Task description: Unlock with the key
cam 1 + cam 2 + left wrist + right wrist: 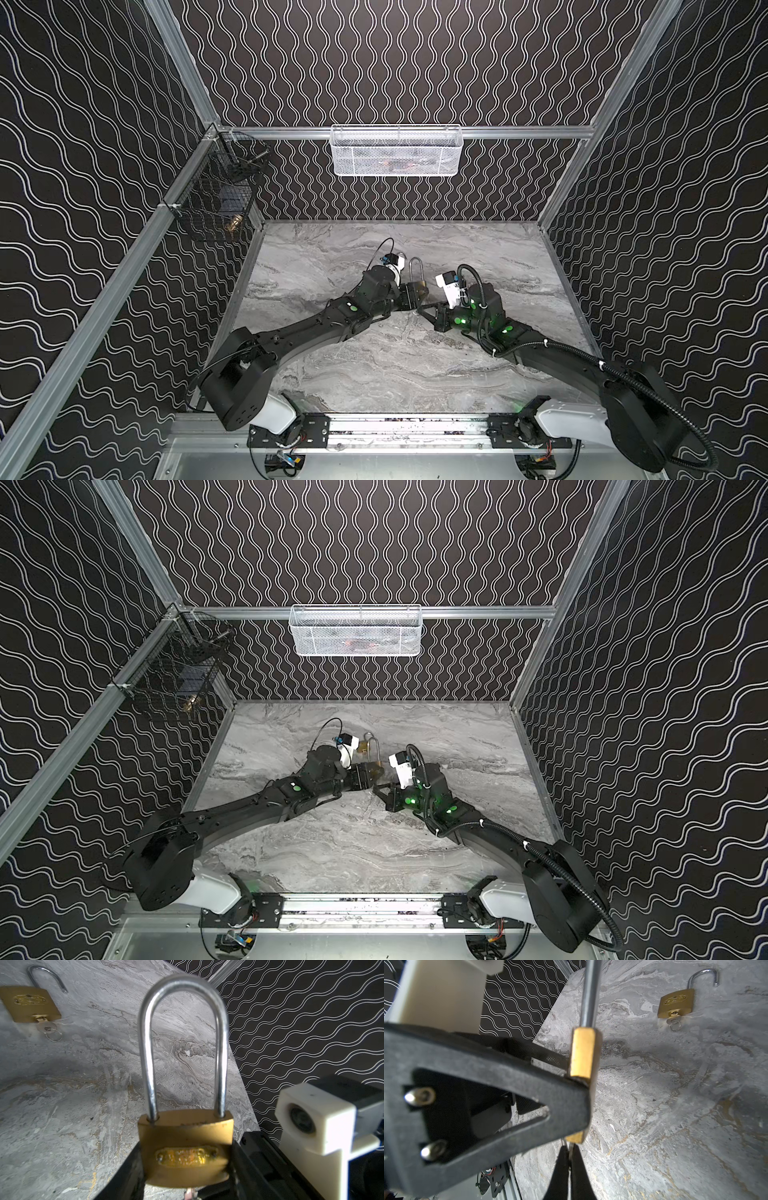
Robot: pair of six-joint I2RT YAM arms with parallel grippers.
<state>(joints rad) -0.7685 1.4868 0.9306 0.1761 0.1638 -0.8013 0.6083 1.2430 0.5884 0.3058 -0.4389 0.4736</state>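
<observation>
The left gripper (186,1153) has its black jaws clamped on the sides of a brass padlock (182,1132). Both legs of its long steel shackle (182,987) are seated in the body, and a sliver of key (189,1195) shows beneath. Farther off on the marbled desk (72,1105) lies a second padlock (29,1003), shackle swung open, with its own key (44,1024) and ring (54,1035) inserted. A white camera housing (311,1122) sits close by.

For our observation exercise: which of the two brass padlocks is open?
The padlock lying on the table, key inserted, shackle swung free; the padlock in the left gripper is shut.
</observation>
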